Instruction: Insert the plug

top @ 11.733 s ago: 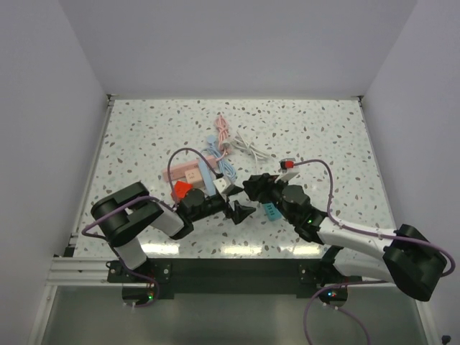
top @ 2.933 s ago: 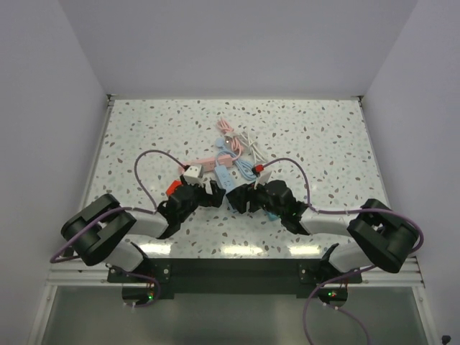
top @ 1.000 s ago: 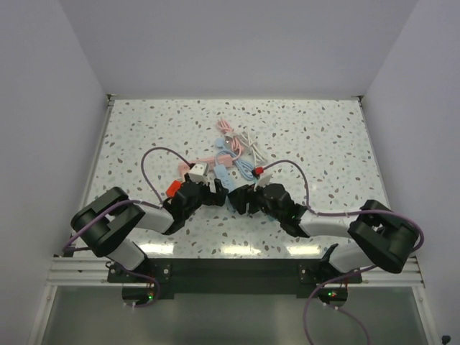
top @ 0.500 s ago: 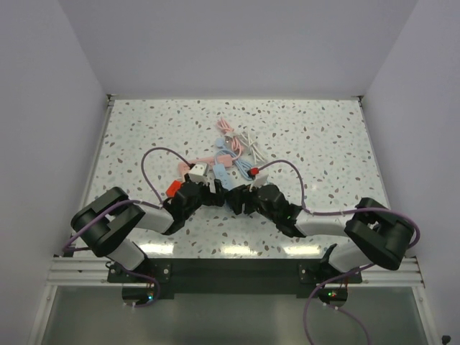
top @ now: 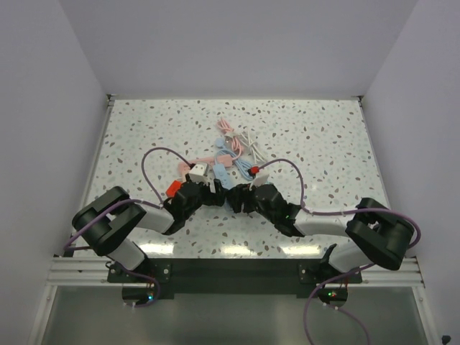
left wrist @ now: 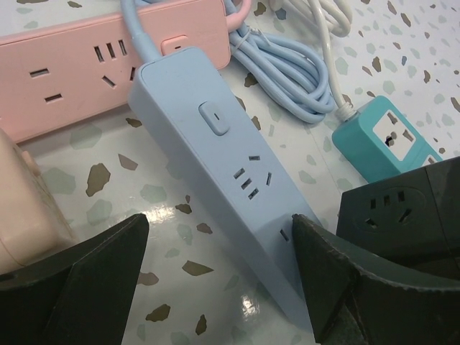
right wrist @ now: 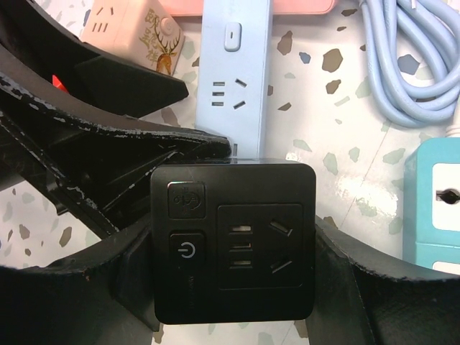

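Note:
A light blue power strip (top: 223, 176) lies on the speckled table, its near end between the wide-open fingers of my left gripper (left wrist: 218, 269). The right finger (left wrist: 345, 277) sits against the strip's edge and the left finger stands clear of it. My right gripper (right wrist: 233, 277) is shut on a black cube socket (right wrist: 233, 241) with a power button, held by its two sides. The cube's far edge meets the near end of the blue strip (right wrist: 233, 72). The cube also shows in the left wrist view (left wrist: 392, 208). Its plug prongs are hidden.
A pink power strip (left wrist: 79, 68) lies behind the blue one. A cream cube socket (right wrist: 136, 29) sits to the left and a teal adapter (left wrist: 388, 144) to the right. Coiled blue cable (left wrist: 287, 79) and white cable (top: 248, 147) lie further back.
My right gripper has moved a little left with the black cube, closer to the left gripper and the blue strip's end. The left arm has moved left and down.

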`<state>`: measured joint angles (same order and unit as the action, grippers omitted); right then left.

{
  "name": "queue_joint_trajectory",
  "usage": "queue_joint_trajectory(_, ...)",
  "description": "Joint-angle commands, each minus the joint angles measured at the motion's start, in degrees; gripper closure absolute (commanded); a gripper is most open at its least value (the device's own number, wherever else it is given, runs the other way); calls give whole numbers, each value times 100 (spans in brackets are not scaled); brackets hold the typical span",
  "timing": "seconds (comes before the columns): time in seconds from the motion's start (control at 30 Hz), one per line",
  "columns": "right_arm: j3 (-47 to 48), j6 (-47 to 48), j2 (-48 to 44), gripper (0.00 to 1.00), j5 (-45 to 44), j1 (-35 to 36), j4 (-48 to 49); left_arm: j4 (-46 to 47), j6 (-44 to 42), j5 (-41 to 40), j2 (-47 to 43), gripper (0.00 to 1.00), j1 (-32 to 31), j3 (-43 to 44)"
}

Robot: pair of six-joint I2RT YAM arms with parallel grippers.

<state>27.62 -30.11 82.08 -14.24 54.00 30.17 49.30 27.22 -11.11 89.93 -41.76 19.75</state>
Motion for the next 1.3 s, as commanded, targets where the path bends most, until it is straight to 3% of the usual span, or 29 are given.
queue_joint_trajectory(0.0, 156, -74, -140, 100, -299, 6, -301, 54, -138, -119, 68, 14, 1, -111)
queue_joint_trajectory(0.67, -11, -399, -280, 100, 9, 128, 182, 80, -130, -110, -90, 16, 1, -235)
queue_joint_trajectory(1.27, 86, -382, -61, 100, -536, 269, 173, 27, -138, -128, -248, 17, 1, -296)
